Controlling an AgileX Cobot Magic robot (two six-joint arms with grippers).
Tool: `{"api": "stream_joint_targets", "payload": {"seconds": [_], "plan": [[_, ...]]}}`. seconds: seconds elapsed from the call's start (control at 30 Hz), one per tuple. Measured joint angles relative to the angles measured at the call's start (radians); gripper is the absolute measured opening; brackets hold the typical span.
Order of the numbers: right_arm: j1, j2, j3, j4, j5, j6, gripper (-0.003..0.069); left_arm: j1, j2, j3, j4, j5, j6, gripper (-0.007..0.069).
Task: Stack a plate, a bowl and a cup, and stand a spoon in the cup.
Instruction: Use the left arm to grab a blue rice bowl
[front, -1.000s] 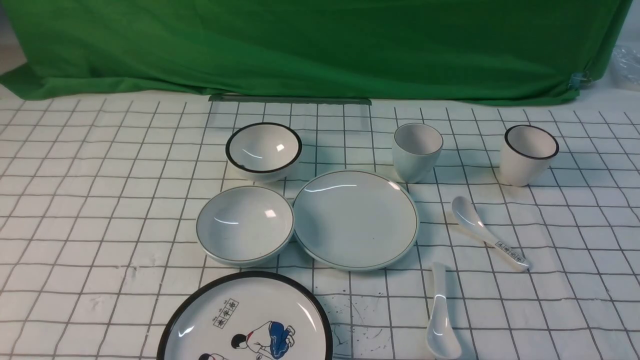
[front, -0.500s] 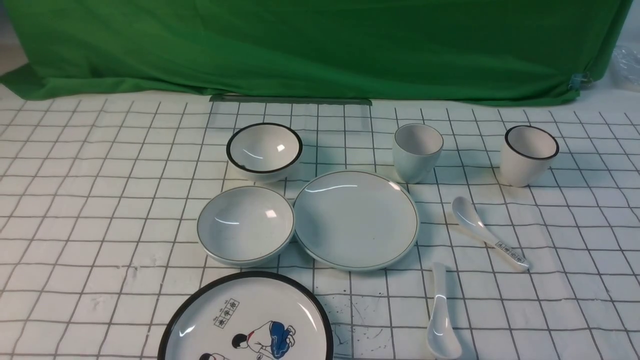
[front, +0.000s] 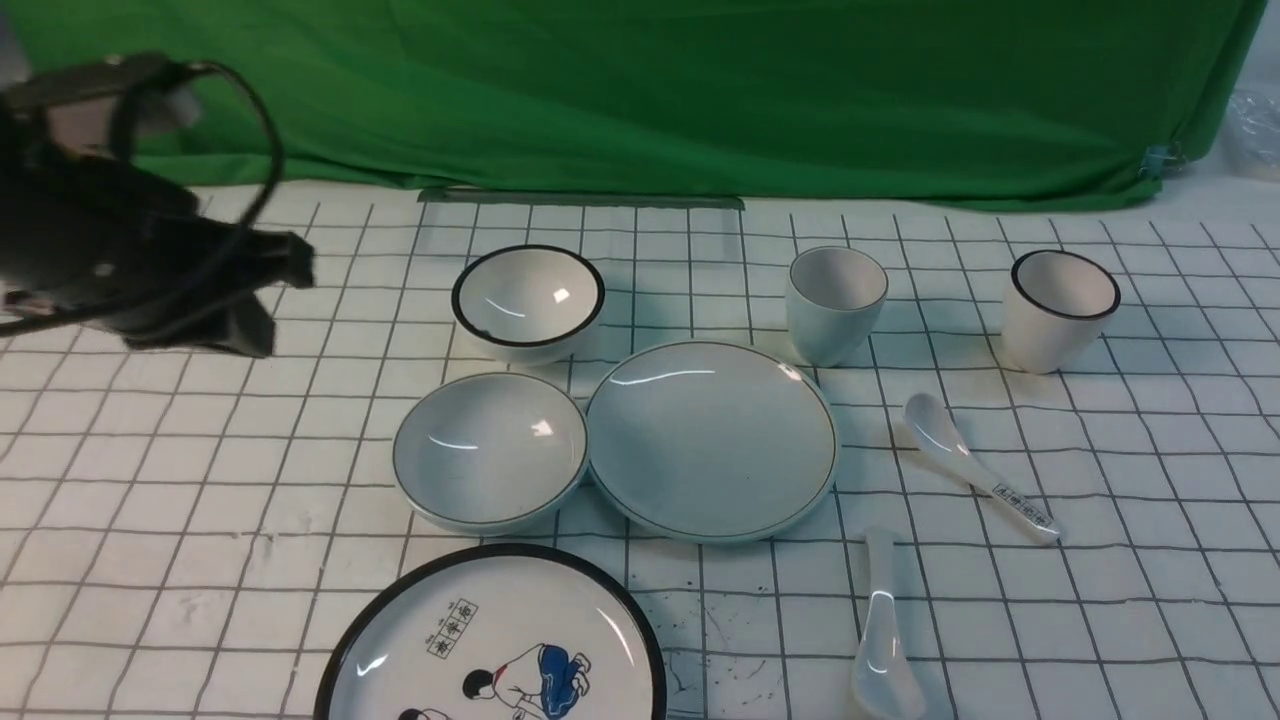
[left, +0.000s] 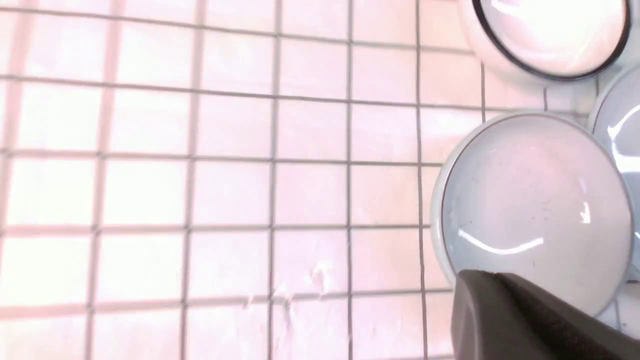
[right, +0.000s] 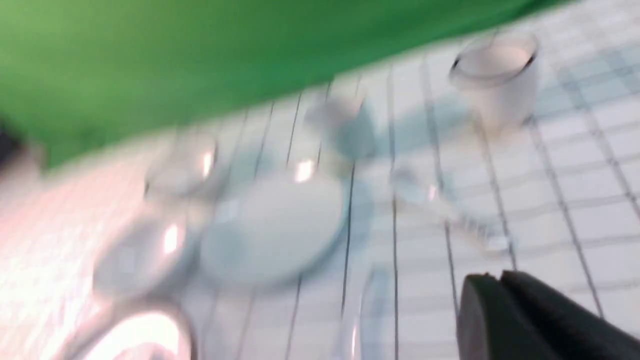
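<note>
Nearest me, a cartoon plate (front: 490, 640) with a thick black rim is cut off by the frame edge. It has a drawn figure in blue and a small boxed label I can't read. It sits on a white tablecloth (front: 200, 500) ruled in dark squares, creased, with dark specks near the front. Right of it lies the spoon (front: 880, 640), plain glossy white, with its scoop toward me. Next row: the bowl (front: 490, 460), shallow and pale blue-grey with a thin dark rim line, just beside the plate (front: 710, 440) in the same glaze. Both are bare and nothing is stacked. Off to the right is a labelled spoon (front: 975, 465); its handle print is too small to read.

Further back are a black-rimmed bowl (front: 527, 295), the cup (front: 835, 300), which is handleless and upright, and a black-rimmed cup (front: 1060, 305). Behind them a grey strip (front: 580, 198) lies flat, then a green cloth (front: 640, 90) hangs as backdrop.

My left gripper (left: 492, 282) hovers at the left, apart from the dishes, fingers pressed together on nothing. My right gripper (right: 497, 285) is likewise clenched and empty in its blurred wrist view.
</note>
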Motion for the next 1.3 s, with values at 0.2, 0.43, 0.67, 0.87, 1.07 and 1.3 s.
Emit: {"api": "stream_joint_targets", "payload": {"seconds": [0.2,0.43,0.67,0.87,1.07,1.3], "plan": [[0.275,0.288,-0.292,-0.160,0.398,-0.033,0.0029,-0.124,0.207,-0.143,0.070,0.026,-0.010,0.0014],[0.418,0.428,-0.348,-0.282,0.435,0.029,0.0035,-0.151,0.362,-0.192,0.085,0.047,-0.047,0.0214],[0.427,0.438,-0.348,-0.288,0.416,0.046,0.0039,-0.151,0.452,-0.195,0.152,0.026,-0.140,0.0498],[0.427,0.438,-0.348,-0.290,0.372,0.047,0.0052,-0.151,0.470,-0.195,0.144,0.026,-0.148,0.0384],[0.427,0.438,-0.348,-0.290,0.306,0.047,0.0060,-0.151,0.467,-0.199,0.137,0.068,-0.153,0.0062],[0.427,0.438,-0.348,-0.290,0.280,0.047,0.0071,-0.151,0.418,-0.221,0.096,0.139,-0.131,0.0037]]}}
